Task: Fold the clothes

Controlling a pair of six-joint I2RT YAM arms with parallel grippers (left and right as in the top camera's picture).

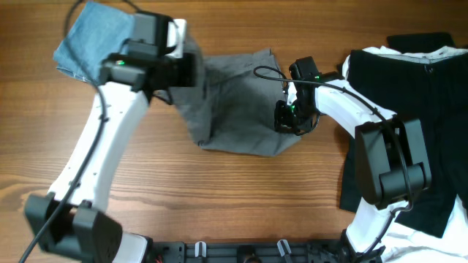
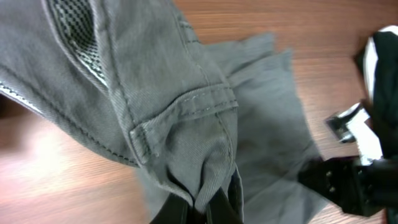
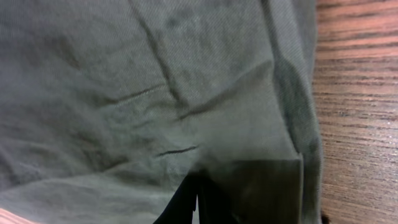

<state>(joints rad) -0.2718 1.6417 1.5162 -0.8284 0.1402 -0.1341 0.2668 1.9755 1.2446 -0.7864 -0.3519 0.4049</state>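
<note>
The grey shorts (image 1: 238, 102) lie crumpled at the middle of the wooden table (image 1: 241, 197), one arm at each end. The light-blue garment (image 1: 91, 36) sits at the far left corner, partly under the left arm. The black garments (image 1: 417, 95) are spread at the right edge, well apart from the shorts.

Left gripper (image 1: 189, 71): at the upper left edge of the shorts. From overhead its jaws are hidden by its own body. The left wrist view settles it: the fingers (image 2: 177, 211) are pinched together on a fold of grey cloth. The waistband hangs raised above the table there, showing a belt loop (image 2: 140, 140) and a checked inner lining (image 2: 74, 25).

Right gripper (image 1: 287, 120): at the right edge of the shorts, pointing down. The right wrist view shows its dark fingers (image 3: 267, 186) drawn close with the hem caught between them, bare table just beside. The left wrist view also catches this gripper, low at the right.
</note>
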